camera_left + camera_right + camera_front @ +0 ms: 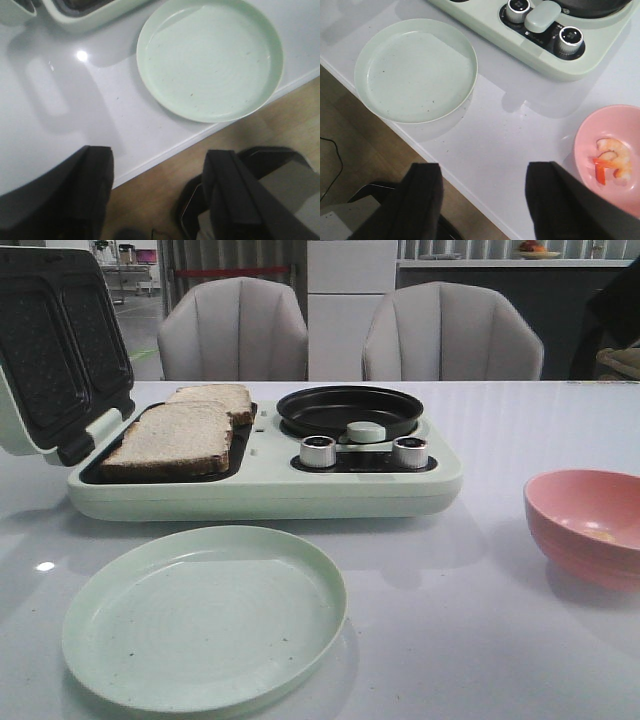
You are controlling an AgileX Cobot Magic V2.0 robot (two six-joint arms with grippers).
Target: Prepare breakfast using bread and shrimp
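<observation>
Just ahead of the right pincer point(482, 200), its fingers apart like the left pincer's point(157, 192), curled orange-pink and whitish shrimp point(611, 161) lie in the pink bowl point(585, 142), while farther off two crusted beige bread slices point(180, 435) rest on the breakfast maker's grill plate point(240, 435).

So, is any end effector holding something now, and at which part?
Nothing is held. The left end effector and the right end effector are both open, with empty space between the fingers.

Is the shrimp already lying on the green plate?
No, the shrimp sits inside the pink bowl, and the green plate holds nothing but tiny specks.
</observation>
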